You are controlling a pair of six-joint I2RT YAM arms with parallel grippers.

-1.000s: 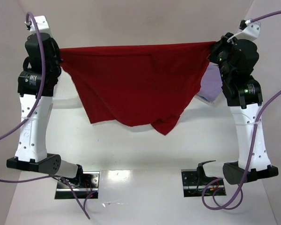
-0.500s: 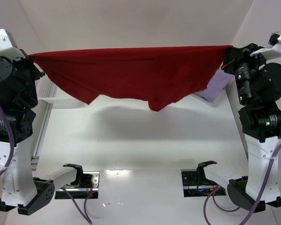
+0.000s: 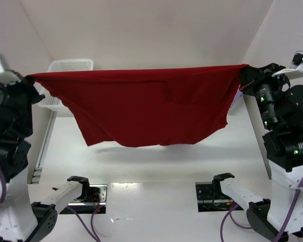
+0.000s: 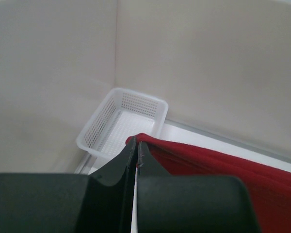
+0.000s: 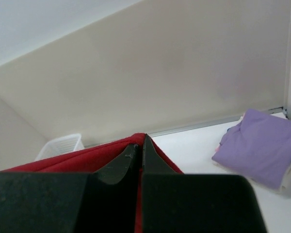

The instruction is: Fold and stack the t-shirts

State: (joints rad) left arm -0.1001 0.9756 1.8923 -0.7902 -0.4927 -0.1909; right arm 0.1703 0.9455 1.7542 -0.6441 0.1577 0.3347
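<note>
While both arms stand raised at the near edge of the bench (image 3: 156, 171), I see the dark red shirt (image 3: 146, 108) stretched between them in the air. Its top edge is pulled almost level and its body hangs in a loose curve clear of the bench. My left claw (image 3: 31, 78) is pinched tight on the shirt's left corner; the left wrist view shows the two fingers pressed together with red cloth coming out at their tips. My right claw (image 3: 244, 72) is clamped the same way on the right corner. Beyond the left corner, a white mesh basket (image 3: 69, 66) sits against the back wall. Far right, near the wall, a folded lavender shirt (image 5: 262, 148) lies on the bench, apart from the red one.
</note>
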